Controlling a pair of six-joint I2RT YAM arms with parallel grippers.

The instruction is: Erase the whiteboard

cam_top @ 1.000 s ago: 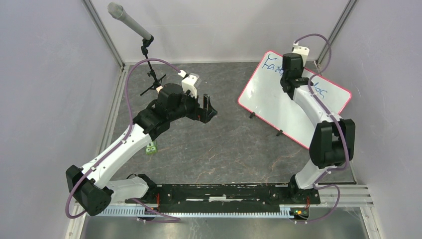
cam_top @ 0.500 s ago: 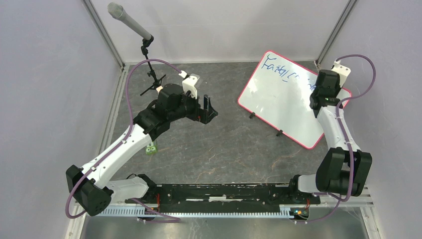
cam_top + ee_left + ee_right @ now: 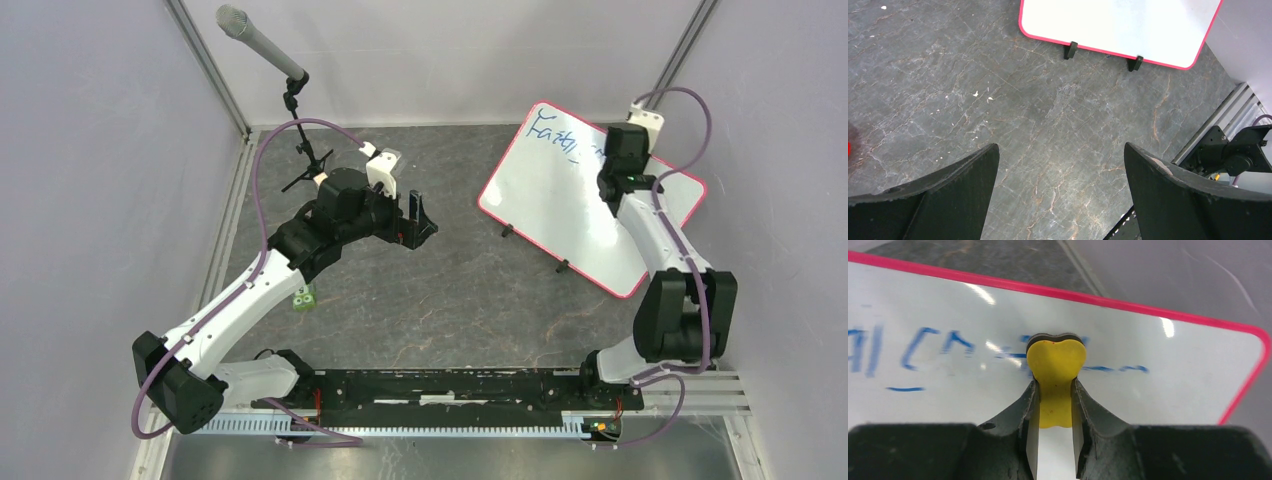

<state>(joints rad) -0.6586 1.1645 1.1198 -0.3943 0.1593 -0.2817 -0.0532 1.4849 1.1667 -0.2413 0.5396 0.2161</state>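
Toward the far right corner of the table (image 3: 430, 300) lies the whiteboard (image 3: 555, 205), where the right gripper (image 3: 1055, 386), closed narrowly on a yellow eraser (image 3: 1054, 359), holds it against the blue handwriting (image 3: 923, 347), while the left gripper (image 3: 1060, 152) hangs wide open, empty.

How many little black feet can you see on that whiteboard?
2. Both poke out from the whiteboard edge facing the middle of the table: one foot near its left corner, the other foot further along that edge. Others may hide underneath.
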